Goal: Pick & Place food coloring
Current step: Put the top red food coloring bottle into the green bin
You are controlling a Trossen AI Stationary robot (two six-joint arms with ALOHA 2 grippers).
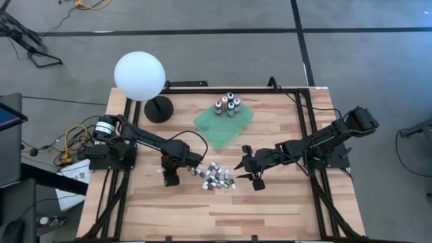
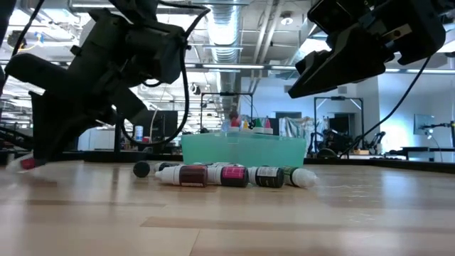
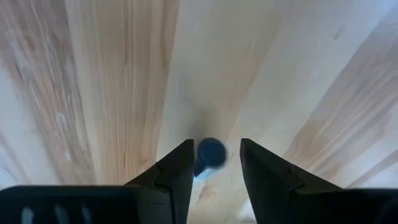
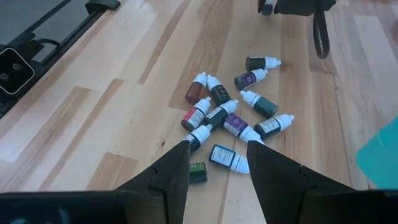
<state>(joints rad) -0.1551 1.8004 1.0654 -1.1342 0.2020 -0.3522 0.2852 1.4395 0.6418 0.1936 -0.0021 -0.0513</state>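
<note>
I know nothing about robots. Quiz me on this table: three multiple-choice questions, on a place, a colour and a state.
1. Where do the upright bottles stand? A) in the green tray B) on the floor C) on a chair
2. What colour is the big ball? A) red B) white C) black
3. How is the right gripper? A) shut on a bottle B) open and empty C) out of sight
Answers: 1 A, their caps show inside its rim. 2 B, white from above. 3 B, fingers spread over the lying bottles, gripping none.
</note>
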